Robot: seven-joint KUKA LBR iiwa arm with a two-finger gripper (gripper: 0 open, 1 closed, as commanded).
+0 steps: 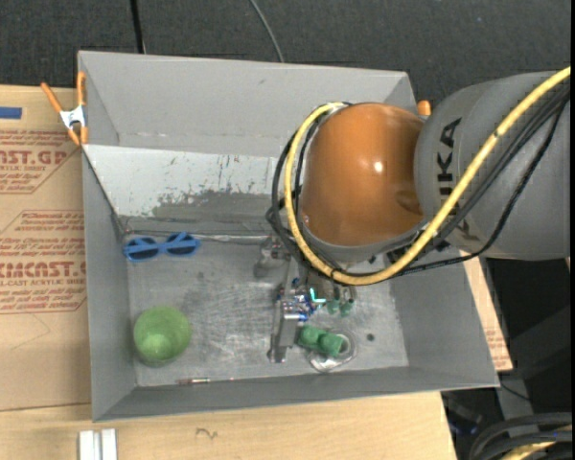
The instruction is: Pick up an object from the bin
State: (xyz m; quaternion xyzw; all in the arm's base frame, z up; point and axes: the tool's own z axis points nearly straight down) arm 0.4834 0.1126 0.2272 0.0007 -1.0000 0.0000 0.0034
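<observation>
At the lower left of the bin (192, 171), close to the front wall, a green ball (161, 334) is lying alone. Along the same front wall, at the lower middle of the frame, a small green piece (324, 342) with a pale ring about it is resting on the floor. The gripper (286, 333) is being held low just to the left of this piece, its tip close to the floor. Whether it is touching the piece cannot be told. Whether the gripper is spread or pressed together cannot be told either, since its upper part is being hidden by the orange cover (359, 175) on the wrist. Nothing is being shown as held.

Farther back, at the left by the foot of the rear wall, blue glasses (161, 247) are lying, well apart from the gripper.

The step in hand is being judged as the setting-down onto a thing, with the grasp not yet made. The green piece, being the nearest, is being taken as the likely thing. The next move is being judged to call for a small shift to the right so that the piece is straddled, then a firm close and a straight lift. Care is being called for, as the piece is small and the front wall is near.
</observation>
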